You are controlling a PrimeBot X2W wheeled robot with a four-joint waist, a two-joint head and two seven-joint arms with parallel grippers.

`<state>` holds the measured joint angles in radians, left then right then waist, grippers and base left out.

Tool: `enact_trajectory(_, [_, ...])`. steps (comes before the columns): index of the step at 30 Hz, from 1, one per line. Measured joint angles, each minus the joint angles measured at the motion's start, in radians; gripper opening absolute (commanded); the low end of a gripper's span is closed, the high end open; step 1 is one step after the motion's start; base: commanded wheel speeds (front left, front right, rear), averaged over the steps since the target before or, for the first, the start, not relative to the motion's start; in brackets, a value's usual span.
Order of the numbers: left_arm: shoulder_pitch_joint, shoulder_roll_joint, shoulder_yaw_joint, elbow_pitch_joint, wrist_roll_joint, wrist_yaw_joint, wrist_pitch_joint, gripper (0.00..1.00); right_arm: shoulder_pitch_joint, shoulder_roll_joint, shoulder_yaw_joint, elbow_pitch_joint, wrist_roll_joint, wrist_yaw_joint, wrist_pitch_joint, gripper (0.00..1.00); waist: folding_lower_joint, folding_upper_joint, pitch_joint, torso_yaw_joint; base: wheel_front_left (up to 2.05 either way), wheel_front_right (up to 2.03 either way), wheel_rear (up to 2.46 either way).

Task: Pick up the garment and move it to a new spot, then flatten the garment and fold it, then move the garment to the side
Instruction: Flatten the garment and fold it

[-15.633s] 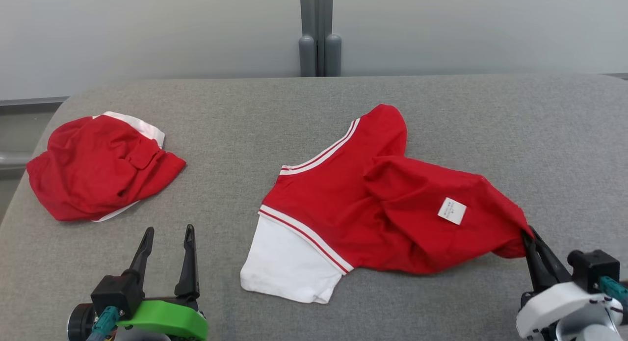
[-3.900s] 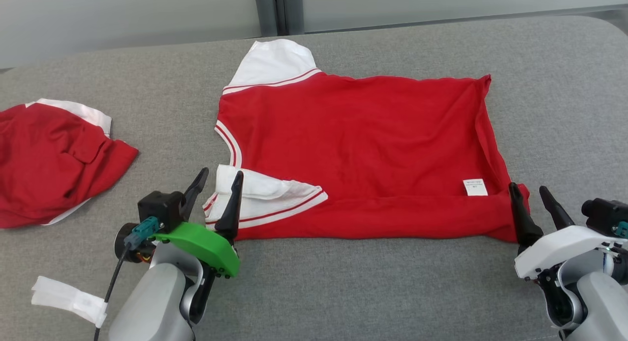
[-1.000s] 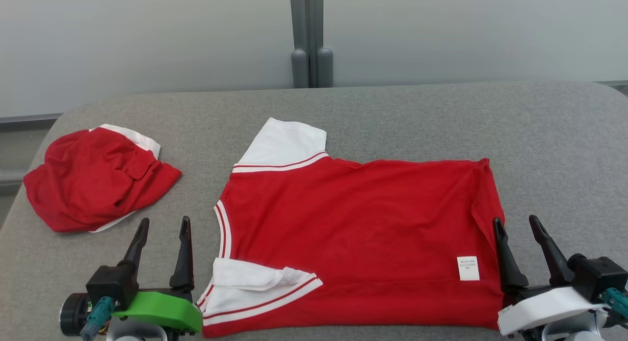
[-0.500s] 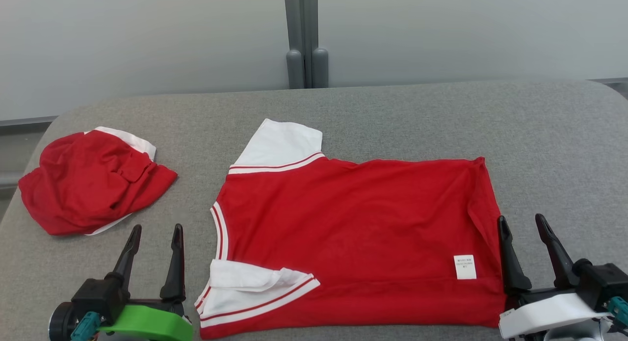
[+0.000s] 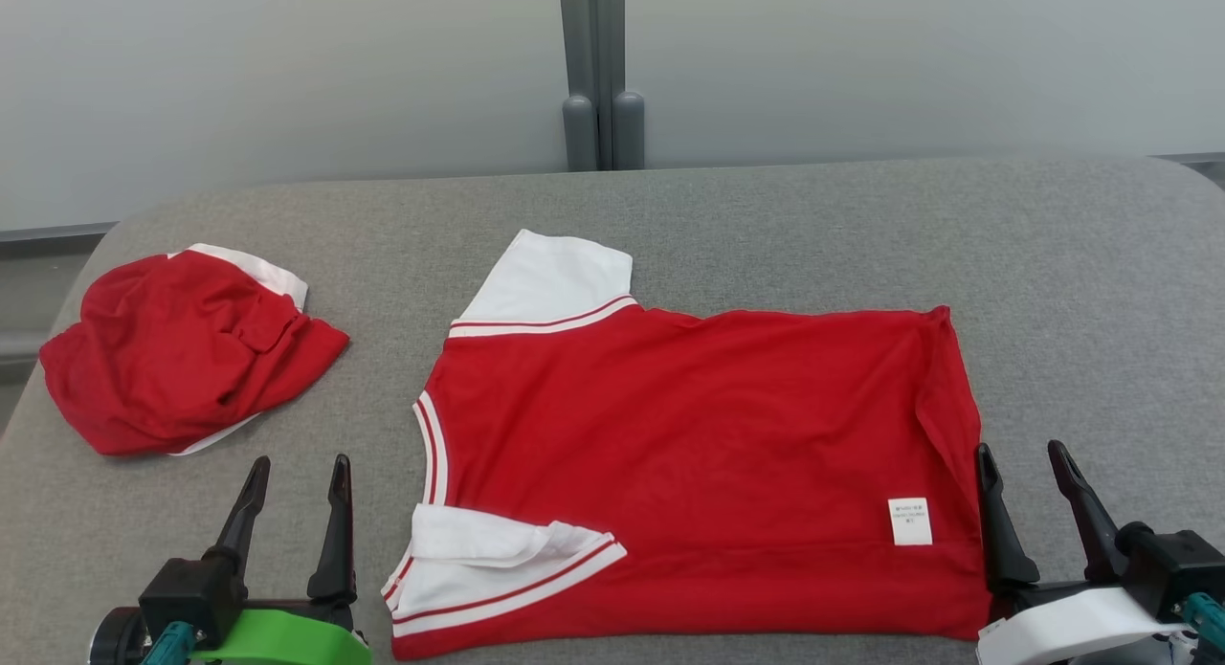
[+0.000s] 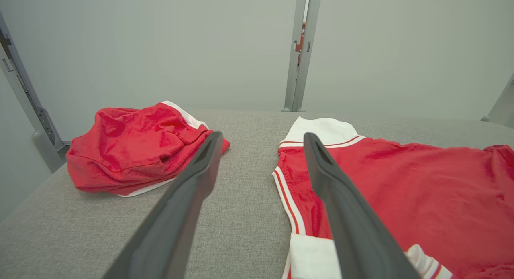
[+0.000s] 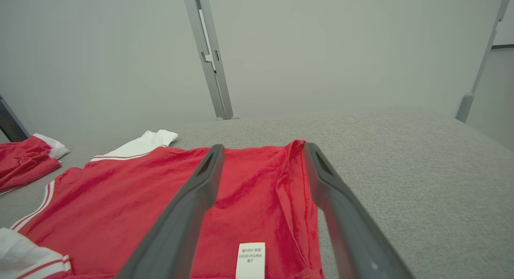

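Note:
The garment (image 5: 689, 454) is a red shirt with white sleeves, spread flat in the middle of the grey table (image 5: 823, 225), its near long edge folded over and the near sleeve (image 5: 498, 565) lying on top. A white label (image 5: 909, 521) shows near its right end. My left gripper (image 5: 297, 469) stands open at the lower left, just left of the collar, touching nothing. My right gripper (image 5: 1022, 454) stands open at the lower right, beside the hem corner. The shirt (image 6: 401, 190) lies right of the left fingers (image 6: 188, 190), and its hem (image 7: 261, 190) shows between the right fingers (image 7: 192, 198).
A second red and white garment (image 5: 182, 349) lies bunched at the table's left edge, also seen in the left wrist view as a red heap (image 6: 136, 150). A grey post (image 5: 598, 72) rises behind the table against a pale wall. Bare table extends right of the shirt.
Both grippers have drawn back a little toward the near edge and stay open. The shirt has not moved; the camera has shifted slightly.

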<state>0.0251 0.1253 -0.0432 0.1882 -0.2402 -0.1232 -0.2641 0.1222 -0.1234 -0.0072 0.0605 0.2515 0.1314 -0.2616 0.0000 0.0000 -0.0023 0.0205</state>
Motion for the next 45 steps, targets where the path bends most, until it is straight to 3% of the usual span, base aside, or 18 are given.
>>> enact_trajectory(4, [-0.018, 0.004, -0.009, 0.021, 0.013, -0.001, 0.000, 1.00, -0.022, -0.012, 0.003, 0.027, -0.004, 0.000, 0.000, 1.00, 0.0000, 0.0000, 0.009, -0.006, 0.00, 0.00, 0.00])
enact_trajectory(9, [-0.138, 0.049, -0.036, 0.046, 0.017, -0.005, 0.000, 1.00, -0.126, -0.037, 0.003, 0.072, -0.009, 0.000, 0.012, 1.00, 0.0000, 0.0000, 0.036, -0.016, 0.00, 0.00, 0.00])
enact_trajectory(16, [-0.385, 0.140, -0.169, 0.130, -0.027, -0.006, 0.000, 1.00, -0.327, -0.091, 0.017, 0.155, -0.023, 0.000, 0.092, 1.00, 0.0000, 0.0000, 0.100, -0.034, 0.00, 0.00, 0.00])
enact_trajectory(22, [-0.636, 0.222, -0.303, 0.230, -0.141, -0.006, 0.037, 1.00, -0.512, -0.118, 0.052, 0.231, -0.034, 0.000, 0.160, 1.00, 0.0000, 0.0000, 0.185, -0.053, 0.00, 0.00, 0.00])
enact_trajectory(30, [-0.908, 0.322, -0.499, 0.371, -0.269, -0.006, 0.111, 1.00, -0.726, -0.108, 0.121, 0.399, -0.043, 0.000, 0.258, 1.00, 0.0001, 0.0000, 0.313, -0.097, 0.00, 0.00, 0.00])
enact_trajectory(45, [-1.139, 0.366, -0.796, 0.594, -0.518, -0.007, 0.195, 1.00, -0.936, -0.061, 0.200, 0.648, -0.016, 0.000, 0.321, 1.00, 0.0002, 0.0000, 0.468, -0.197, 0.00, 0.00, 0.00])
